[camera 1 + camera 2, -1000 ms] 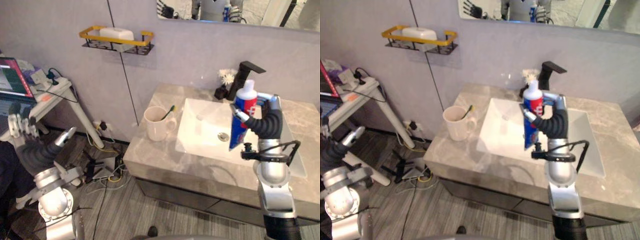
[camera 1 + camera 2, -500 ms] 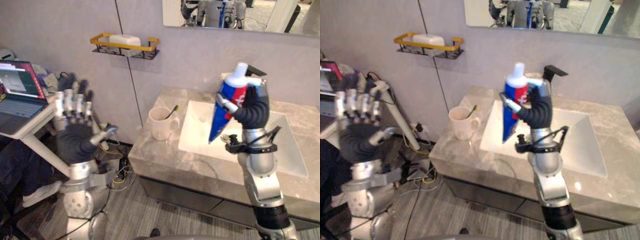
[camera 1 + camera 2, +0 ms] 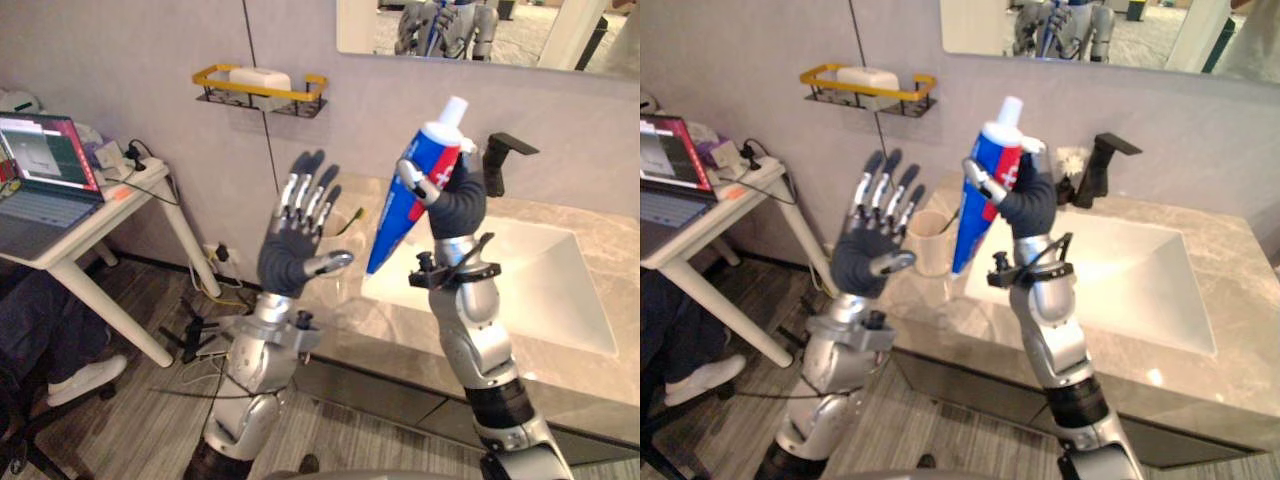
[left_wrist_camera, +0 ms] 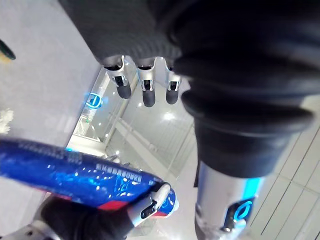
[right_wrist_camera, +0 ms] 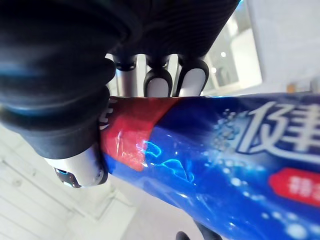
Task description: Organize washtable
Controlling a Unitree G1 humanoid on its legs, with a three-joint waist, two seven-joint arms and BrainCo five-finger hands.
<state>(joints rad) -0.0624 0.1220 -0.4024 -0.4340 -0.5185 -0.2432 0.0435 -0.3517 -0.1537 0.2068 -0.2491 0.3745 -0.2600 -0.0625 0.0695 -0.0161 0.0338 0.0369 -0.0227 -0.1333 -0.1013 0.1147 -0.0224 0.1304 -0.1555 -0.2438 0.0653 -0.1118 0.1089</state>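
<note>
My right hand [image 3: 458, 200] is shut on a large blue and red toothpaste tube [image 3: 413, 196] with a white cap, held high and tilted, cap up, above the front left of the basin. The same tube [image 5: 225, 160] shows in the right wrist view with my fingers [image 5: 160, 80] curled round it. My left hand [image 3: 297, 240] is raised beside it, fingers straight and spread, holding nothing. A cream mug [image 3: 930, 240] with a toothbrush [image 3: 345, 222] in it stands on the grey stone washtable [image 3: 1230, 260], partly hidden behind my left hand.
A white basin [image 3: 520, 275] is sunk in the counter, with a black faucet [image 3: 502, 160] behind it. A yellow wall shelf [image 3: 262, 86] carries a white soap. At the left stand a white table with a laptop [image 3: 40, 165] and a person's leg and shoe [image 3: 75, 375].
Both arms have risen. My left hand came up from low at the left to in front of the mug. My right hand lifted the tube up and leftward, tilting it. The camera has shifted too.
</note>
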